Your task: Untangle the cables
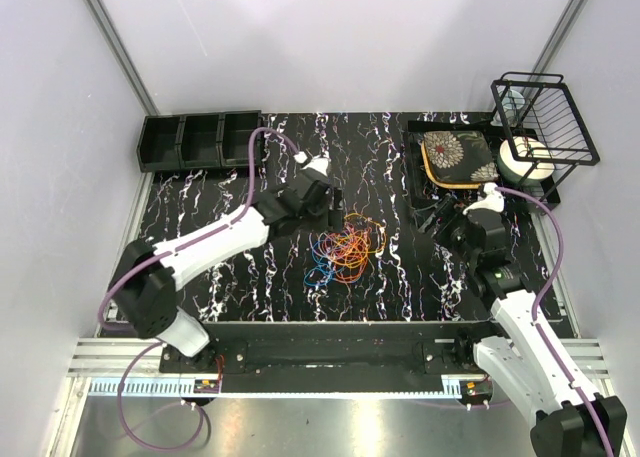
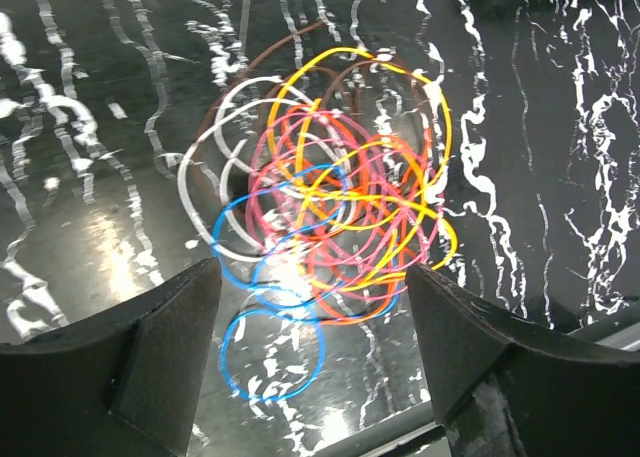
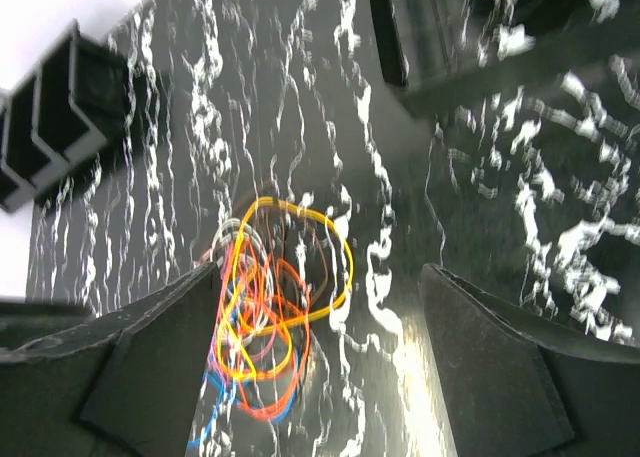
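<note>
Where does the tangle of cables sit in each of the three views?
Top external: cables near frame centre, mid-table.
Left wrist: cables fill the middle of the frame.
Right wrist: cables lower left of centre.
Shared landmark: black divided bin, upper left in top external and right wrist; absent from left wrist.

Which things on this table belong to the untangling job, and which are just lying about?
Part of the job: the tangled cables; the left hand and the right hand, both open.
Just lying about: the black compartment bin; the wire rack; the flower-patterned square plate; the white round dish.
</note>
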Robot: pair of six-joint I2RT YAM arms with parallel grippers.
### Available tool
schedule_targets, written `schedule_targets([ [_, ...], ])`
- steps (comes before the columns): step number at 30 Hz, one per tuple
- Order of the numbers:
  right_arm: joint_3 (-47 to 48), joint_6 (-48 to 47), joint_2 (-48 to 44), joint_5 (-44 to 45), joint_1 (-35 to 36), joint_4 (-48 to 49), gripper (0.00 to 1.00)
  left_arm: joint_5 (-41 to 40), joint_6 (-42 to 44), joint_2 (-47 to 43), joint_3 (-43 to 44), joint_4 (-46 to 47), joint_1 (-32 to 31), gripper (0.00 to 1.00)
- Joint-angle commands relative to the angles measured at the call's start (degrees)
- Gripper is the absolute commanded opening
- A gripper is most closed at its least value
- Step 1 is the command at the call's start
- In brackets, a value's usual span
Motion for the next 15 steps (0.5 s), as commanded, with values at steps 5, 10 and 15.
schedule_targets([
  [5, 0.9, 1.8, -0.3, -4.2, 0.1, -3.7, 0.86, -1.4, -4.6, 8.4, 8.2, 1.6, -2.1, 0.77],
  [10, 0.3, 1.8, -0.3, -4.7, 0.1, -4.4, 0.86, -2.9, -6.6, 13.1, 12.7, 0.1, -2.6, 0.77],
  [15, -0.2, 1.6, -0.8, -4.6, 0.1, -4.8, 0.85, -3.9, -7.7, 17.8, 16.7, -2.3, -2.7, 0.71],
])
